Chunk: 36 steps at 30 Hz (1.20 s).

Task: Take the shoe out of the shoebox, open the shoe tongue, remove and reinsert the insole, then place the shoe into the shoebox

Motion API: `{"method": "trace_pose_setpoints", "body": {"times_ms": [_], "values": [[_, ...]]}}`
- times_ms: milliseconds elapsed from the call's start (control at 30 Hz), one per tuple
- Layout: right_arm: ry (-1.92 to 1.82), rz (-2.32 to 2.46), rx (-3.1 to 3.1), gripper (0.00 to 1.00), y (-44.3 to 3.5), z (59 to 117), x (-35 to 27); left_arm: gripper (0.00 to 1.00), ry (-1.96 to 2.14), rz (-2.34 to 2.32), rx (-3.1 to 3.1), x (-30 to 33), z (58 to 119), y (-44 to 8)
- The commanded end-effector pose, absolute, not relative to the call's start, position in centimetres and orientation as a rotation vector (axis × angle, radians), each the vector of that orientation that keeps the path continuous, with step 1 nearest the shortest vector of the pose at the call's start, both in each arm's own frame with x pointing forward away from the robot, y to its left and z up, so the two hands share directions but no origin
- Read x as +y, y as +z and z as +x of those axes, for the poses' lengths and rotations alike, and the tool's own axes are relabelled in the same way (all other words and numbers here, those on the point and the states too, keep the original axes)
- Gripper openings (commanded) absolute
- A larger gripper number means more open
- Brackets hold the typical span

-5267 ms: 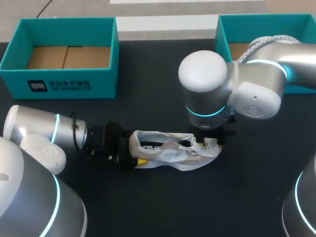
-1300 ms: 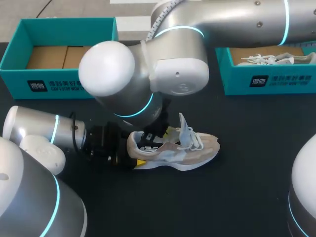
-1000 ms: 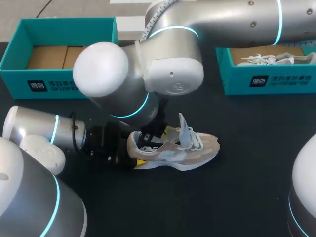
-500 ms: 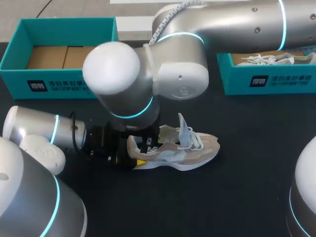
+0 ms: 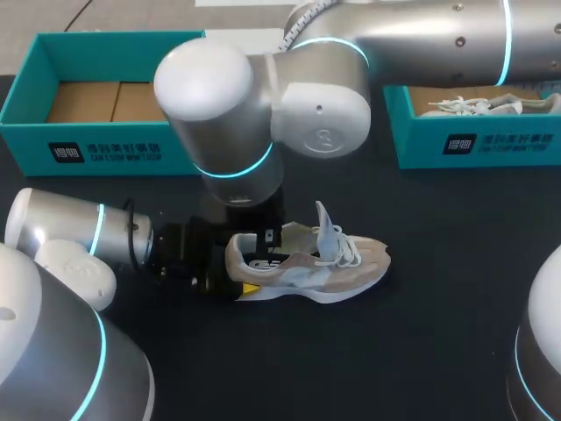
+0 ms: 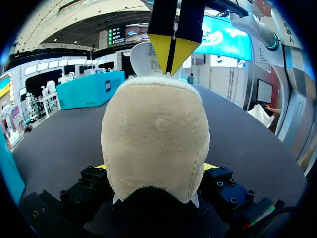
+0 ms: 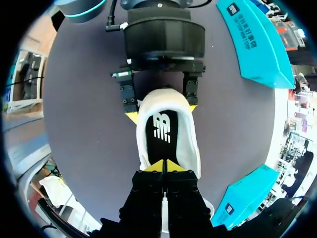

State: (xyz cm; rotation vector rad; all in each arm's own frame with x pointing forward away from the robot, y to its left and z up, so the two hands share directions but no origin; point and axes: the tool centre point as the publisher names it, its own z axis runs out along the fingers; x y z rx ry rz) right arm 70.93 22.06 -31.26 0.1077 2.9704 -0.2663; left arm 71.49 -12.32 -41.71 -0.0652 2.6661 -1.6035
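Well apart from both grippers, at the far edge of the table [image 5: 421,342], stood two teal shoeboxes. The empty shoebox [image 5: 114,140] on the left arm's side showed only its bare cardboard floor. The other shoebox [image 5: 473,145] on the right arm's side held a second shoe [image 5: 478,105], pale with white laces, and the far part of that box was hidden by the right arm crossing above it. The shoe [image 5: 342,259] of the task was in neither box. It lay on its sole on the dark table, its heel clamped between the fingers of the left gripper [image 7: 161,110], one yellow tip pressed to each side. The right gripper [image 7: 163,167] hung over the shoe's opening, just ahead of the heel collar, its two yellow tips pressed together with nothing visible between them. Those tips did not touch the insole [image 7: 162,128]. In the head view the right arm's bulky wrist hid most of its own fingers, and the left gripper's far finger was behind the heel; the tongue [image 5: 326,230] stood upright. Only the right wrist view looked straight down into the shoe and showed the black insole lying flat inside. The left wrist view showed little but the beige heel filling the space between its fingers, with the right gripper's closed tips just above the collar.
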Motion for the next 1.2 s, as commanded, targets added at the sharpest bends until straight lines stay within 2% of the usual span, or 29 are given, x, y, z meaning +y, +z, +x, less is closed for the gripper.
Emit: {"method": "trace_pose_setpoints", "body": {"times_ms": [33,567,1000,1067,1133,1200], "values": [[-0.246,0.087,2.990,0.00,-32.2,71.4,20.9,0.00,-1.600,-0.064,2.667,-12.2,71.4,-41.8],[-0.027,-0.015,3.070,0.00,-36.7,72.8,20.3,0.00,-1.600,-0.064,2.667,-12.2,71.4,-41.8],[-0.059,-0.065,3.106,0.00,-37.7,73.0,20.2,0.00,-1.600,-0.064,2.667,-12.2,71.4,-41.8],[-0.061,-0.058,3.104,0.14,-37.8,73.0,20.2,0.00,-1.600,-0.064,2.667,-12.2,71.4,-41.8],[-0.064,-0.055,3.103,0.23,-37.8,73.0,20.3,0.00,-1.600,-0.064,2.667,-12.2,71.4,-41.8],[-0.074,-0.048,3.098,0.25,-38.0,73.2,20.5,0.00,-1.600,-0.064,2.667,-12.2,71.4,-41.8]]}}
